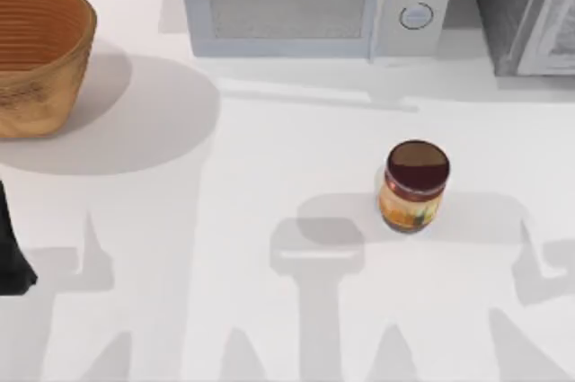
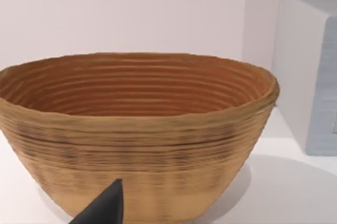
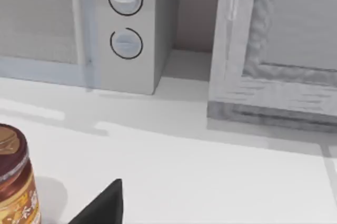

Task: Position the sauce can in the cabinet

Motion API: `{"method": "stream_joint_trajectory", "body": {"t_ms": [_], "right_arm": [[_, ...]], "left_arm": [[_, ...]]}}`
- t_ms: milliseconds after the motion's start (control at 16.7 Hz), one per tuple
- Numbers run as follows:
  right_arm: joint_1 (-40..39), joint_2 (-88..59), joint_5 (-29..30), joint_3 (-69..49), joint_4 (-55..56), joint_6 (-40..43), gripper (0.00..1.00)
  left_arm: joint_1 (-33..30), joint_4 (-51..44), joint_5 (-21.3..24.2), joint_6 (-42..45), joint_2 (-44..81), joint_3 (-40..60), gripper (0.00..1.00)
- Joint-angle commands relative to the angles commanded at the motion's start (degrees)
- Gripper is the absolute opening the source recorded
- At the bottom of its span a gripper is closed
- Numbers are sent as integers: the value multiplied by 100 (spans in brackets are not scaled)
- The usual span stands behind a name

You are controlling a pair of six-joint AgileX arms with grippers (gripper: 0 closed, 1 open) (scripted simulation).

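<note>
How far the jaws of either arm stand apart cannot be told: a single dark fingertip [image 2: 102, 208] juts up before the basket in the left wrist view, and another dark fingertip [image 3: 100, 207] shows just beside the sauce can in the right wrist view, touching nothing that can be seen. The sauce can [image 1: 414, 185] stands upright on the white counter [image 1: 269, 175], right of centre, its maroon lid up and yellow-orange label facing the near edge. Behind it, against the far edge, sits the pale microwave [image 1: 296, 0] with two round knobs, and just to the right of that the grey cabinet [image 1: 521, 9] in the far right corner, well apart from the can. A woven basket [image 1: 36, 54] occupies the far left corner. A dark piece of the left arm [image 1: 11, 252] shows at the left edge of the counter.
</note>
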State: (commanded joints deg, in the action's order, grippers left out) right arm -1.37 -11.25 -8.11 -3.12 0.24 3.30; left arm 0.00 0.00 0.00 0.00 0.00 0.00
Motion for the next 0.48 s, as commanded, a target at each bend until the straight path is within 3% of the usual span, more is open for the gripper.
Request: {"method": "stream_joint_trajectory", "body": {"t_ms": [480], "right_arm": [[-108, -3572, -2471, -1347, 401, 1318, 100]], "left_arm": [[0, 0, 0, 0, 0, 0, 100]]}}
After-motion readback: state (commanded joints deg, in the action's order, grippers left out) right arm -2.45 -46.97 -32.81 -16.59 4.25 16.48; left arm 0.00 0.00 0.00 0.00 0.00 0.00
